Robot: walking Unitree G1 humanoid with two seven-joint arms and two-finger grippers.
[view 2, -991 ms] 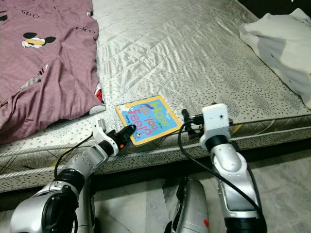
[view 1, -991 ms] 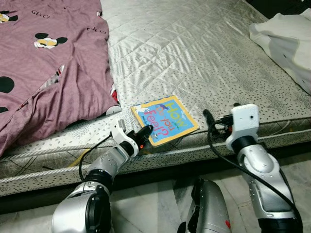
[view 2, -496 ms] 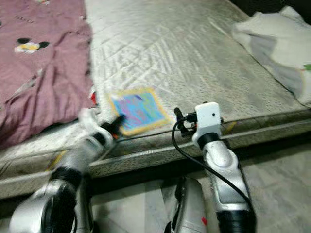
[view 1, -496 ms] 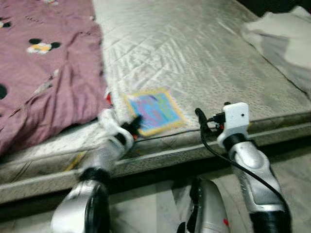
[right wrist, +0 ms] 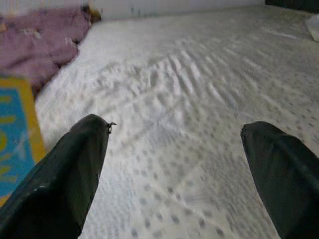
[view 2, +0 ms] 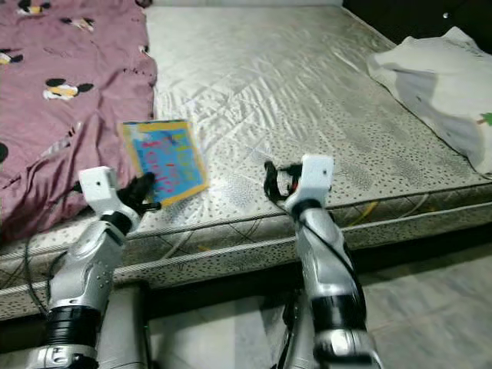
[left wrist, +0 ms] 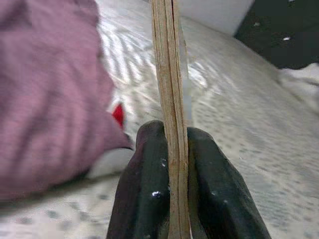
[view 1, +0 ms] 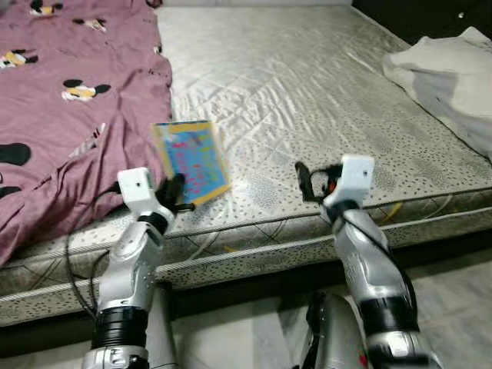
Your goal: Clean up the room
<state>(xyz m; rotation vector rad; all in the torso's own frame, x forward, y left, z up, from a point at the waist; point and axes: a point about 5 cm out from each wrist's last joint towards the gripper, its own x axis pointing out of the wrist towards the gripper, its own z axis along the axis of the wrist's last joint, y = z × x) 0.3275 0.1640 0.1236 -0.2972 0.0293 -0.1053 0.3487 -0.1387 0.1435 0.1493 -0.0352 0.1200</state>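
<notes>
A thin blue book with a yellow border [view 1: 189,161] is lifted off the grey mattress [view 1: 307,100], tilted up, near its front edge. My left gripper [view 1: 171,192] is shut on the book's near edge; in the left wrist view both black fingers [left wrist: 144,189] clamp the book's edge [left wrist: 169,99]. My right gripper [view 1: 306,181] hovers open just above the mattress to the right of the book, nothing between its fingers [right wrist: 70,174].
A maroon blanket with cartoon mouse prints [view 1: 69,108] covers the mattress's left part, close behind the book. A white pillow [view 1: 450,77] lies at the far right. The mattress's front edge [view 1: 307,231] runs just below both grippers, with pale floor [view 1: 461,307] beneath.
The left gripper has raised the book off the mattress and carried it left toward the blanket. The right gripper moved left. The camera view also shifted.
</notes>
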